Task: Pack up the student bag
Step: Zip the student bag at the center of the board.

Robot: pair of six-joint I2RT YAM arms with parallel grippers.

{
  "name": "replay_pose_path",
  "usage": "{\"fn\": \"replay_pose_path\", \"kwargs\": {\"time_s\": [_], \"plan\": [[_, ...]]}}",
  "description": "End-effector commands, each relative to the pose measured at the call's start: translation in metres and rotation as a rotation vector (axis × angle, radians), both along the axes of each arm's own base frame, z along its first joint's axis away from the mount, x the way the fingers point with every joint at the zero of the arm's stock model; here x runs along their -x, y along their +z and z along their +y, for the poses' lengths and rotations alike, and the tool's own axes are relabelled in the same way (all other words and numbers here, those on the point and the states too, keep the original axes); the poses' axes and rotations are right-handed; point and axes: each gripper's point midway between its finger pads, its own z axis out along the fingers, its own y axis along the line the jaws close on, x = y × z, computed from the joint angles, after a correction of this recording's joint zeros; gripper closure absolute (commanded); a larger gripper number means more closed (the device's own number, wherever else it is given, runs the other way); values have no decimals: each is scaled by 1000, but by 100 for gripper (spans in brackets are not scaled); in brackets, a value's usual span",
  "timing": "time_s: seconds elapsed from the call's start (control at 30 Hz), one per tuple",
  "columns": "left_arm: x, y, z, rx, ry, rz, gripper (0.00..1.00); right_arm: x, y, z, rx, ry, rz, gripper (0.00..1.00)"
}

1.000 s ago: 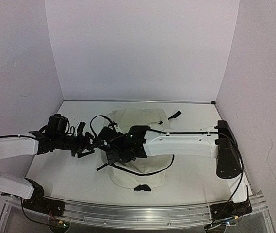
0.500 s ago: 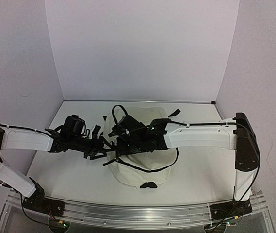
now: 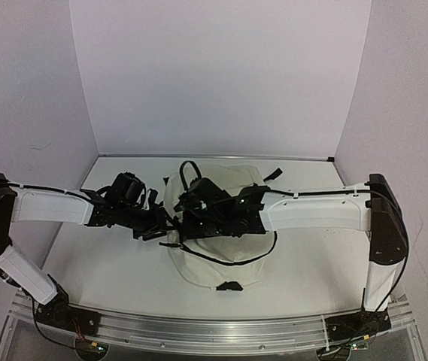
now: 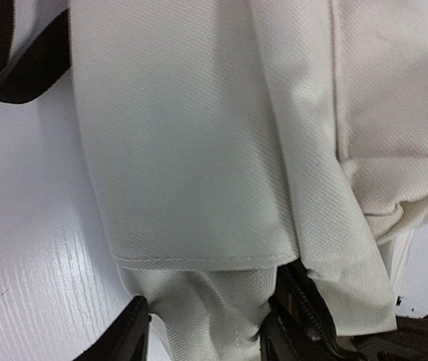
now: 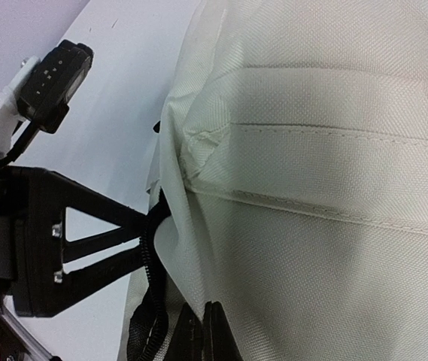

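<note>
The student bag [image 3: 217, 265], cream with black zippers and straps, lies mid-table. My left gripper [image 3: 161, 227] is at its left edge. In the left wrist view its fingers [image 4: 127, 335] stand apart, with a bunched fold of bag fabric [image 4: 198, 150] pinched between them. My right gripper [image 3: 187, 219] is right beside it on the same edge. In the right wrist view it [image 5: 204, 331] is shut on the cream edge of the bag [image 5: 326, 188], next to the black zipper [image 5: 152, 256]. The left gripper's fingers [image 5: 101, 218] reach that same edge. The bag's inside is hidden.
A black strap [image 3: 272, 177] trails off the bag's far right corner and a black loop [image 3: 189, 167] stands up above the grippers. White walls close in the table on three sides. The table's near edge carries a metal rail [image 3: 214, 331].
Both arms have reached farther from the near edge and the left gripper has moved right. The bag's left edge has been drawn up and the bag has shifted slightly right.
</note>
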Motion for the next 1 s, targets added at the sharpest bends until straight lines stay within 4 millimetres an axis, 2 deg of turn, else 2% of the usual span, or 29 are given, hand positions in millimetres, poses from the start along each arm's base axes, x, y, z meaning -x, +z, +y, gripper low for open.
{"fn": "replay_pose_path", "kwargs": {"time_s": [0.0, 0.13, 0.27, 0.4, 0.43, 0.53, 0.6, 0.73, 0.83, 0.97], "plan": [[-21, 2, 7, -73, 90, -56, 60, -2, 37, 1, -93, -4, -44, 100], [-21, 13, -3, 6, 70, -83, 80, -1, 33, 1, -91, -5, -43, 100], [-17, 28, -4, 51, 65, -107, 94, -3, 31, -3, -77, -19, -54, 100], [-3, 48, 2, 98, 34, -153, 98, -6, 27, -10, -59, -45, -66, 100], [-1, 61, 2, 131, 27, -188, 99, -6, 26, -11, -57, -50, -67, 100], [8, 77, 5, 181, 3, -232, 100, -6, 23, -14, -51, -57, -67, 100], [14, 81, 6, 193, -18, -249, 96, -6, 23, -13, -51, -55, -66, 100], [20, 76, 8, 163, -50, -236, 81, -6, 26, -8, -56, -35, -67, 100], [27, 77, 9, 164, -80, -237, 64, -5, 29, -5, -60, -21, -69, 100], [44, 92, 6, 235, -157, -282, 43, -5, 30, -3, -64, -10, -71, 100]]}}
